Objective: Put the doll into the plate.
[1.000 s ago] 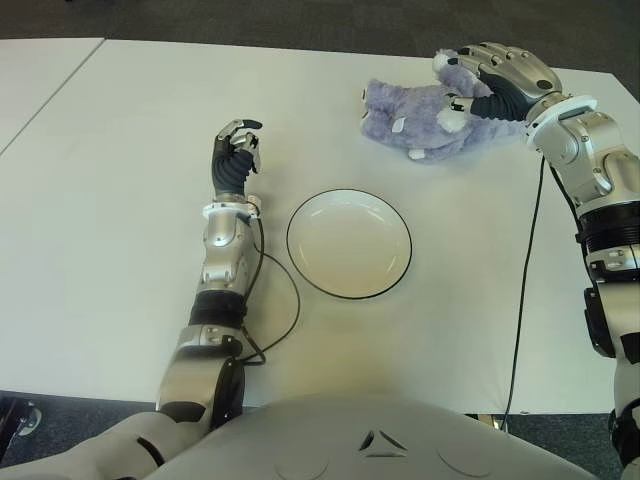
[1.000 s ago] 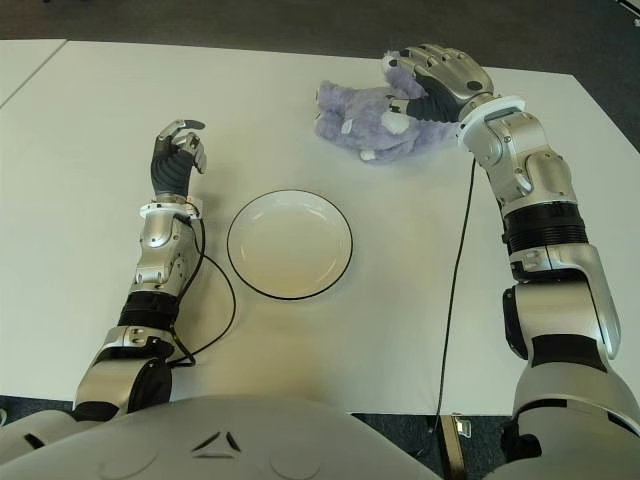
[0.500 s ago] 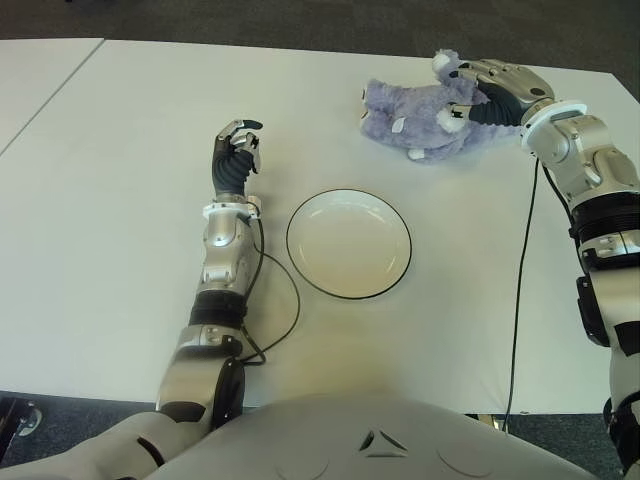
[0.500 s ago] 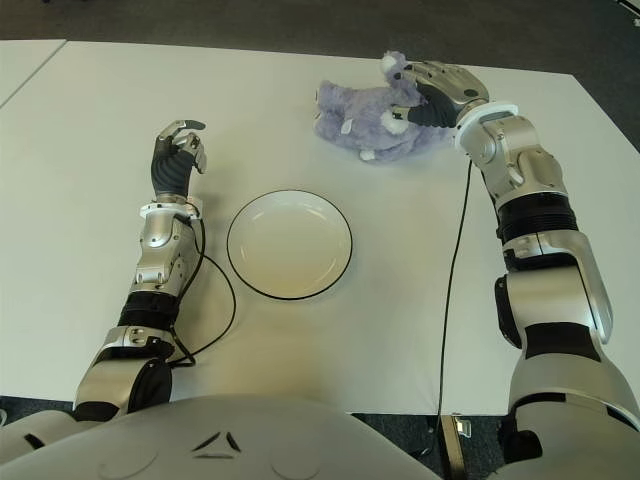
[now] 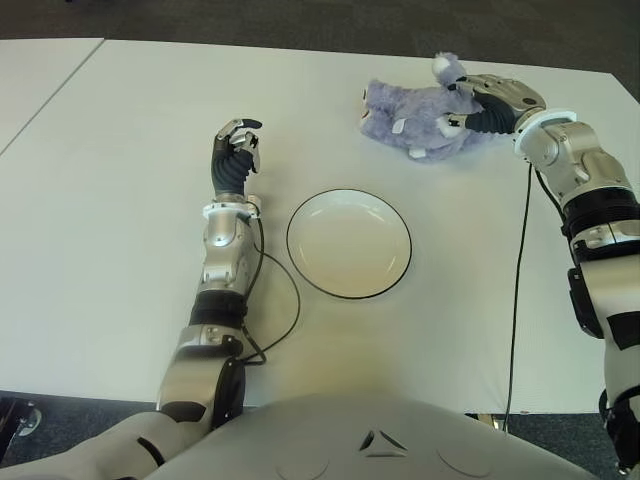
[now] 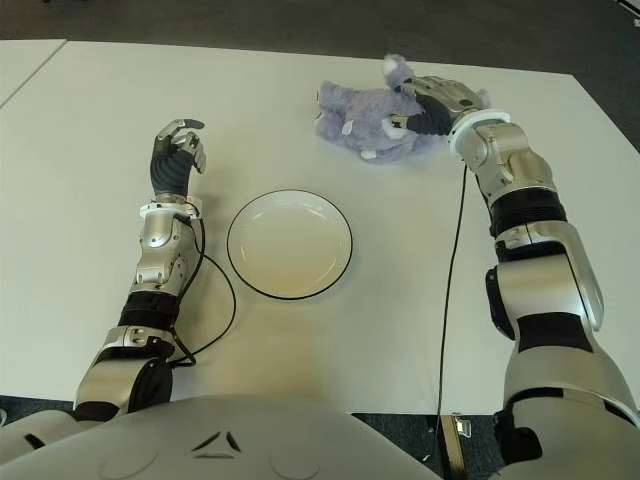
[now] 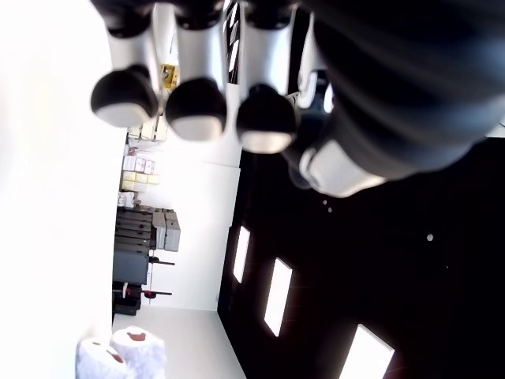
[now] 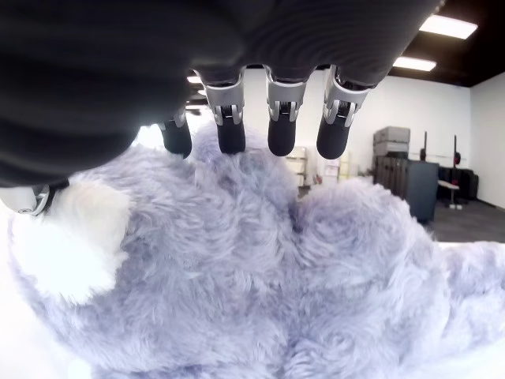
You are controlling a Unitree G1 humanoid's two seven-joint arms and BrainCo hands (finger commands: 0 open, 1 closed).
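A purple plush doll (image 5: 415,115) lies on the white table (image 5: 120,200) at the far right. My right hand (image 5: 495,100) lies over its right end. In the right wrist view the fingers (image 8: 282,126) stretch across the fur (image 8: 276,260) without curling into it, and the thumb (image 8: 31,197) sits by a white patch. The white plate (image 5: 290,240) with a black rim stands in the middle, nearer to me, with nothing in it. My left hand (image 5: 236,150) shows to the left of the plate, fingers curled, holding nothing.
A black cable (image 5: 520,280) runs along the table under my right arm, and another cable (image 5: 285,300) loops beside my left forearm near the plate. A second table (image 5: 40,70) adjoins at the far left. Dark floor lies beyond the far edge.
My right hand has come down from above the doll's right end and now lies low against it. The doll, the plate and my left hand have not moved.
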